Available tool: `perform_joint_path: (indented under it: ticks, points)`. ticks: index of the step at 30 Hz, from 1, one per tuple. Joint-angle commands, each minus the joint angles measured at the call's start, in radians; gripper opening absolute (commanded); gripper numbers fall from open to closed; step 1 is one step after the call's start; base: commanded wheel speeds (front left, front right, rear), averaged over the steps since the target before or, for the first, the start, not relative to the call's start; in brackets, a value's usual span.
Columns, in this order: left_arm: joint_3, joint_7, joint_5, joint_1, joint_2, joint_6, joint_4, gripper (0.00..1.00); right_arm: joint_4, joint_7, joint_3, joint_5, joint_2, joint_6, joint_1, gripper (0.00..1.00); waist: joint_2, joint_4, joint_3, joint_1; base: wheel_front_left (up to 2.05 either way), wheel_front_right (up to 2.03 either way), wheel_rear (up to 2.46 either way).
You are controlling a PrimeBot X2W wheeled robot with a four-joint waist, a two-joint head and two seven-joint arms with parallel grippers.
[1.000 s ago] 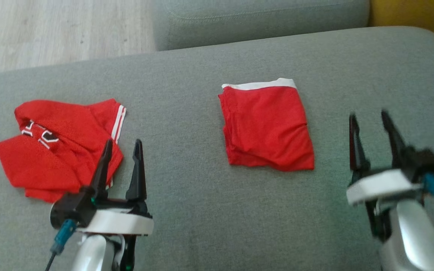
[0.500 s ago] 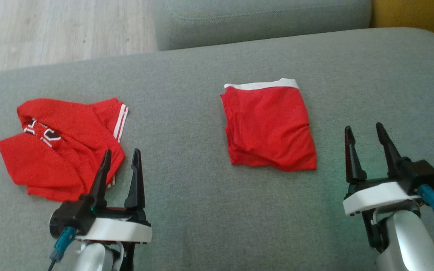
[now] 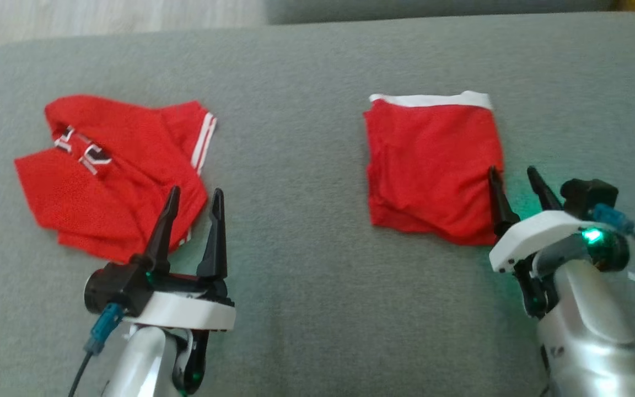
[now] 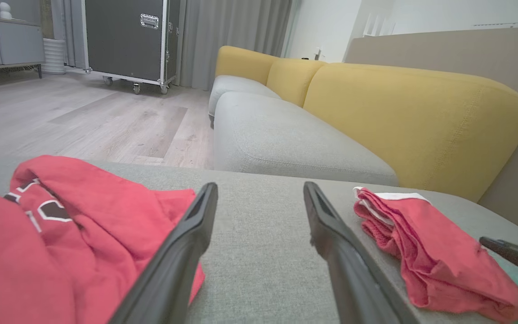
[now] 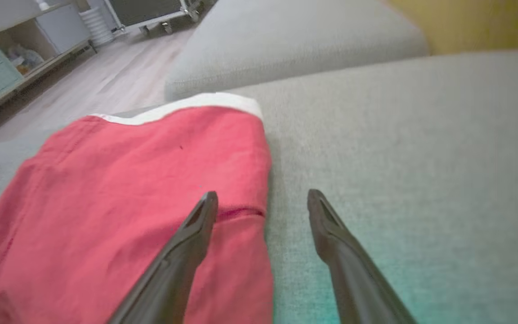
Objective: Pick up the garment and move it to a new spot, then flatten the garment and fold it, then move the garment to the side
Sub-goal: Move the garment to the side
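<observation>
Red folded garment (image 3: 433, 165) on a grey sofa cushion (image 3: 295, 275), both jaws open.
Head view: right jaws empty at the garment's right edge; left jaws empty by a crumpled red shirt (image 3: 113, 176). Left wrist view: garment right, shirt left. Right wrist view: one finger (image 5: 187, 252) above the garment's edge.

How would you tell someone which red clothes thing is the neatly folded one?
Find the big grey cushion with two red clothes lying on it. Go to the folded garment on the robot's right, with the right gripper at its edge. It is a tidy square with a white band along its far edge, while the red shirt is rumpled, with white stripes and lettering.
</observation>
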Motion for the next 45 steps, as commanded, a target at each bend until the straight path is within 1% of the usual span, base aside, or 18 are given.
perform_joint_path:
  ticks: [1,2,3,5,8,10,11,12,16,20,24,26,30,31,34,37,41,45]
  points:
    - [0.023,-0.010,-0.004,-0.037,0.008,-0.003,-0.023,1.00,-0.001,0.009,0.019,0.055,-0.001,-0.001,-0.040,1.00,0.0000,0.026,0.021,-0.0002,0.00,0.00,0.00]
    - [0.019,-0.010,-0.007,-0.040,0.008,-0.003,-0.021,1.00,0.034,0.016,0.023,0.076,-0.001,-0.001,-0.059,1.00,0.0000,0.033,0.025,-0.0002,0.00,0.00,0.00]
    - [0.016,-0.010,-0.010,-0.043,0.008,-0.004,-0.018,1.00,0.068,0.015,0.023,0.060,-0.001,-0.001,-0.075,1.00,0.0000,0.040,0.027,-0.0002,0.00,0.00,0.00]
    - [0.009,-0.010,-0.017,-0.047,0.008,-0.003,-0.014,1.00,0.134,0.014,0.019,0.073,-0.001,-0.001,-0.103,1.00,0.0000,0.055,0.031,-0.0002,0.00,0.00,0.00]
    - [0.001,-0.010,-0.029,-0.051,0.008,0.002,-0.012,1.00,0.214,0.004,0.027,0.050,-0.001,-0.001,-0.140,1.00,0.0000,0.071,0.035,-0.0002,0.00,0.00,0.00]
    - [-0.003,-0.010,-0.033,-0.052,0.008,0.004,-0.011,1.00,0.256,-0.006,0.034,0.012,-0.001,-0.001,-0.161,1.00,0.0000,0.076,0.037,-0.0002,0.00,0.00,0.00]
    - [-0.004,-0.010,-0.034,-0.051,0.008,0.005,-0.010,1.00,0.274,-0.010,0.036,-0.006,-0.001,-0.001,-0.170,0.83,0.0000,0.078,0.037,-0.0002,0.00,0.00,0.00]
    - [-0.005,-0.010,-0.035,-0.050,0.008,0.006,-0.010,1.00,0.289,-0.018,0.037,-0.024,-0.001,-0.001,-0.177,0.00,0.0000,0.079,0.036,-0.0002,0.00,0.00,0.00]
    - [0.002,-0.010,-0.034,-0.039,0.008,0.011,-0.004,1.00,0.324,-0.067,0.048,-0.108,-0.006,-0.001,-0.204,0.00,0.0000,0.068,0.020,-0.0002,0.00,0.00,0.00]
    - [0.012,-0.010,-0.029,-0.029,0.008,0.011,-0.002,1.00,0.327,-0.103,0.085,-0.208,-0.031,-0.001,-0.229,0.00,0.0000,0.040,-0.009,-0.0002,0.00,0.00,0.00]
    - [0.022,-0.010,-0.022,-0.016,0.008,0.011,-0.008,1.00,0.317,-0.103,0.129,-0.243,-0.051,-0.001,-0.259,0.00,0.0000,0.006,-0.039,-0.0002,0.00,0.00,0.00]
    - [0.027,-0.010,-0.020,-0.008,0.008,0.012,-0.014,1.00,0.312,-0.078,0.186,-0.248,-0.090,-0.001,-0.281,0.00,0.0000,-0.017,-0.052,-0.0002,0.00,0.00,0.00]
    - [0.026,-0.010,-0.019,-0.008,0.008,0.012,-0.024,1.00,0.311,-0.039,0.280,-0.220,-0.168,-0.001,-0.306,0.00,0.0000,-0.036,-0.044,-0.0002,0.00,0.00,0.00]
    - [0.026,-0.010,-0.019,-0.008,0.008,0.012,-0.024,1.00,0.311,-0.039,0.280,-0.220,-0.168,-0.001,-0.306,0.00,0.0000,-0.036,-0.044,-0.0002,0.00,0.00,0.00]
    - [0.022,-0.010,-0.017,-0.016,0.008,0.011,-0.030,1.00,0.315,-0.013,0.346,-0.191,-0.251,-0.001,-0.321,0.00,0.0000,-0.039,-0.024,-0.0002,0.00,0.00,0.00]
    - [0.019,-0.010,-0.016,-0.029,0.008,0.008,-0.035,1.00,0.323,0.009,0.400,-0.180,-0.348,-0.001,-0.337,0.00,0.0000,-0.034,0.000,-0.0002,0.00,0.00,0.00]
    - [0.015,-0.010,-0.018,-0.051,0.008,0.004,-0.037,1.00,0.342,0.026,0.428,-0.168,-0.460,-0.001,-0.360,0.00,0.0000,-0.018,0.036,-0.0002,0.00,0.00,0.00]
    - [0.010,-0.010,-0.020,-0.071,0.008,0.000,-0.036,1.00,0.364,0.039,0.416,-0.175,-0.539,-0.001,-0.388,0.00,0.0000,0.001,0.066,-0.0002,0.00,0.00,0.00]
